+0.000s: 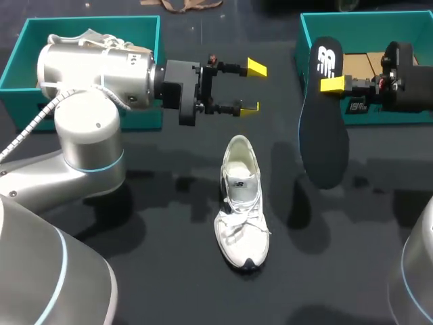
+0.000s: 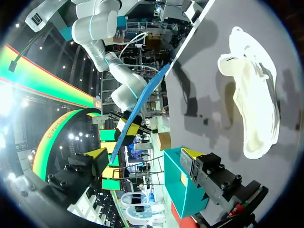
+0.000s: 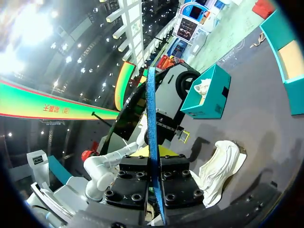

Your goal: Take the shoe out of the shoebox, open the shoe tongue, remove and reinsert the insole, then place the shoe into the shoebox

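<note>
Now the right gripper [image 1: 333, 84] clamps the insole [image 1: 323, 128] near its upper end. It hangs right of the shoe [image 1: 241, 203], which lies mid-table, long axis roughly parallel, heel opening farthest from me. The left gripper [image 1: 252, 87] hovers open beyond that heel.

This station is serving as a robot manipulation workcell: the left arm [image 1: 88, 128] and right arm [image 1: 406, 81] are extending over a black table [image 1: 155, 230] carrying a teal left shoebox [image 1: 67, 27] and a teal right shoebox [image 1: 365, 24].
</note>
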`<state>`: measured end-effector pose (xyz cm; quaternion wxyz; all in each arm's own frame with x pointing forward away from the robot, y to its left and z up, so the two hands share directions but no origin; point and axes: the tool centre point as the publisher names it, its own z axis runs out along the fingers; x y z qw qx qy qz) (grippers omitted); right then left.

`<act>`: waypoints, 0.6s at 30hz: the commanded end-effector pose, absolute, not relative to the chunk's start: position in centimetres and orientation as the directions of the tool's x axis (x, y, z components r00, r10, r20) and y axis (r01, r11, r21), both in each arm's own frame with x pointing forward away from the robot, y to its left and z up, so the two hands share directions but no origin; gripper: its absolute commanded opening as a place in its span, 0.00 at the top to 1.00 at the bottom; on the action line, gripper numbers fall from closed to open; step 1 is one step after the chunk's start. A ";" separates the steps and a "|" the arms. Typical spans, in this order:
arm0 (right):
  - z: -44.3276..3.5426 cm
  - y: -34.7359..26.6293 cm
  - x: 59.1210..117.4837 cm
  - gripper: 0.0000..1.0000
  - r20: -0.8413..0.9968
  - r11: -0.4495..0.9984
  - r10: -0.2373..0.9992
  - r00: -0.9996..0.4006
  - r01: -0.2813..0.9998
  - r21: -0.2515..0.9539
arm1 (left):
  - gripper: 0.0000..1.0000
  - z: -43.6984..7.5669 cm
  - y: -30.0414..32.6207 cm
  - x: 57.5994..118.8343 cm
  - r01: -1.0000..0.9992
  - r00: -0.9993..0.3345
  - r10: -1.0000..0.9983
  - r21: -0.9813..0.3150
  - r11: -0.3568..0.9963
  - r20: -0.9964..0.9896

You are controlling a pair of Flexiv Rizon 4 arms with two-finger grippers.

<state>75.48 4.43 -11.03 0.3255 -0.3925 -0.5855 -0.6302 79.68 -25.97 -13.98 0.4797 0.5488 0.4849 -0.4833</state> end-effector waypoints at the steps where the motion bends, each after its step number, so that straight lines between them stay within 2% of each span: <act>1: -11.0 4.5 75.4 1.00 0.877 -0.102 0.053 -0.478 0.871 0.481 | 0.00 -14.1 -26.1 79.7 0.996 0.064 0.067 0.060 -0.069 -0.996; 9: -11.0 4.5 75.4 1.00 0.877 -0.102 0.053 -0.478 0.871 0.481 | 0.00 -13.9 -26.0 79.7 0.996 0.059 0.065 0.054 -0.068 -0.996; 18: -12.2 4.0 79.2 1.00 0.928 -0.106 0.031 -0.370 0.922 0.371 | 0.00 -13.7 -25.1 80.0 0.997 0.082 0.095 0.081 -0.009 -0.992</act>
